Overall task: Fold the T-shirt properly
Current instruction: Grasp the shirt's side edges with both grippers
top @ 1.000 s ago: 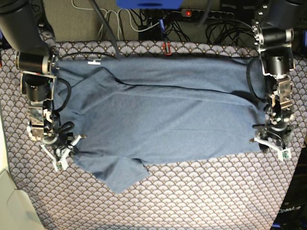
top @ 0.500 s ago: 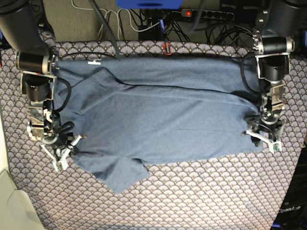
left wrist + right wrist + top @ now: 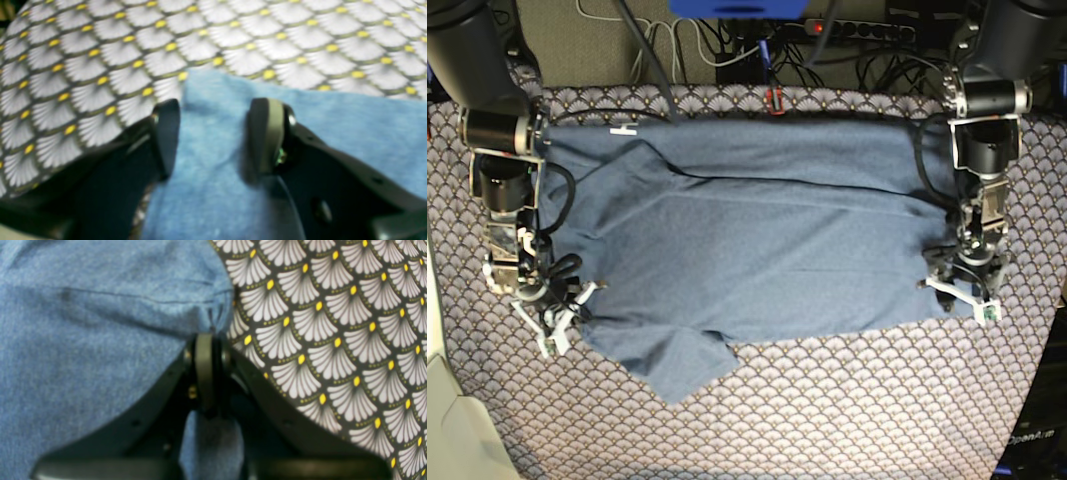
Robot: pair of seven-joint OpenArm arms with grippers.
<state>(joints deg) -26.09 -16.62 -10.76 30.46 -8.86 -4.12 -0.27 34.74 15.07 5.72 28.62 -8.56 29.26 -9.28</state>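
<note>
Slate-blue heathered cotton T-shirt point(image 3: 757, 245), short-sleeved, lies spread flat across the scallop-patterned tablecloth point(image 3: 827, 410) in the base view, long axis running side to side, one sleeve jutting toward the near edge at lower left. Right gripper point(image 3: 555, 312), black with white fingertips, sits at the garment's left edge in this view; left gripper point(image 3: 962, 293) sits at the opposite edge, on the near right corner of the cloth. Black cables and a power strip point(image 3: 857, 28) lie beyond the far table edge. Left wrist view: left gripper point(image 3: 213, 133), jaws spread apart, both dark fingers point(image 3: 166, 133) straddling the T-shirt point(image 3: 213, 193) corner, blue fabric lying between them, not pinched; tablecloth point(image 3: 100, 50) with white fans and yellow dots beyond. View blurred. Right wrist view: right gripper point(image 3: 208, 368), jaws pressed together and clamped on the T-shirt point(image 3: 83, 340) edge, fabric gathered into creases at the fingertips; a hem seam crosses above; tablecloth point(image 3: 333, 340) exposed to the right.
</note>
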